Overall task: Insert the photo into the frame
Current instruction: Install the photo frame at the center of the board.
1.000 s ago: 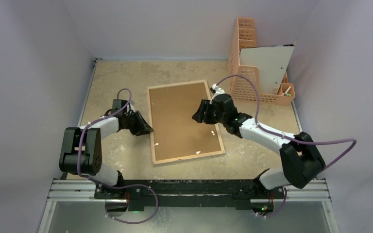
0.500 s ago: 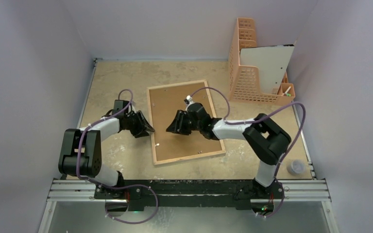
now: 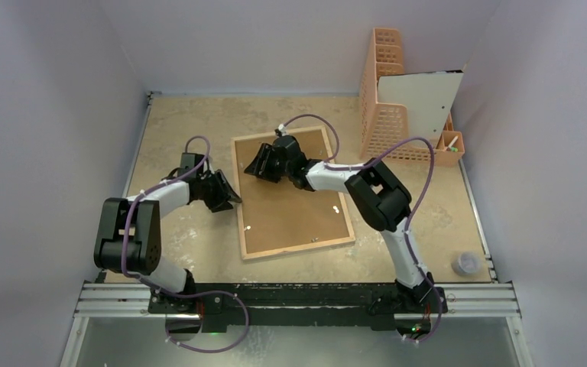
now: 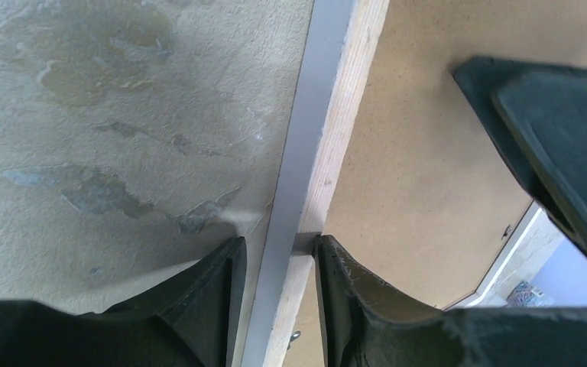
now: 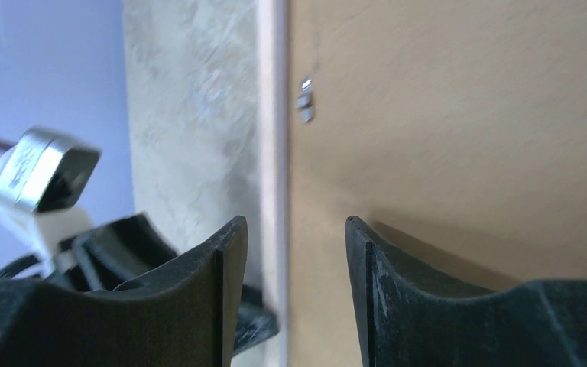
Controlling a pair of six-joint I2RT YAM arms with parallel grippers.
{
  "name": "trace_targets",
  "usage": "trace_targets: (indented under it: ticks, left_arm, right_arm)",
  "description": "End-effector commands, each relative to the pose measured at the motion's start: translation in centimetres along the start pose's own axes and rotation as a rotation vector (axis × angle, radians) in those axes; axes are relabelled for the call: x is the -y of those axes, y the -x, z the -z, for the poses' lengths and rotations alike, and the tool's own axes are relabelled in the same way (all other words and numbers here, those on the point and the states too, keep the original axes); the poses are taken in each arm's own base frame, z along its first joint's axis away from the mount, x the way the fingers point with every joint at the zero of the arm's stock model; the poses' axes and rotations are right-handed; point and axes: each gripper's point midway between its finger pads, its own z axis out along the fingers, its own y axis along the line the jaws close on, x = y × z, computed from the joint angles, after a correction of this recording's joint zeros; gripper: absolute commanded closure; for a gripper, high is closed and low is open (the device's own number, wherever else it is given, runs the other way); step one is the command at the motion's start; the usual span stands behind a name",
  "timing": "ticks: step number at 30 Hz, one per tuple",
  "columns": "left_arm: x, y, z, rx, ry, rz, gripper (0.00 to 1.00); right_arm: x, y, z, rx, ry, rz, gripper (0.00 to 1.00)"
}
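The frame [image 3: 238, 200] lies face down in the middle of the table. Its light wood rim and brown backing board [image 3: 294, 206] face up. My left gripper [image 3: 233, 200] sits at the frame's left rim with one finger on each side of it, part open; the left gripper [image 4: 275, 248] is low on the table. My right gripper [image 3: 254, 168] is open and empty above the board's upper left part, close to the left rim [image 5: 273, 115]. A white sheet [image 3: 420, 103], perhaps the photo, stands in the orange rack [image 3: 382, 115].
Small metal tabs [image 3: 311, 239] stick out along the board's edges; one shows in the right wrist view [image 5: 305, 99]. The orange rack stands at the back right with a small orange bin [image 3: 449, 145]. A clear cup [image 3: 466, 264] sits at the near right.
My right gripper has swung from the frame's right side across the backing board to its upper left part. My left gripper and the frame have not moved.
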Motion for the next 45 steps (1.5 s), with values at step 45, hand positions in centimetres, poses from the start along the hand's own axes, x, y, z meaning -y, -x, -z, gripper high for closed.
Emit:
trace_targets:
  ticks: [45]
  left_arm:
    - [-1.2,-1.7,-1.6,-0.089,0.032,0.014,0.80]
  right_arm:
    - [0.6,0.8,-7.5,-0.038,0.149,0.018,0.64]
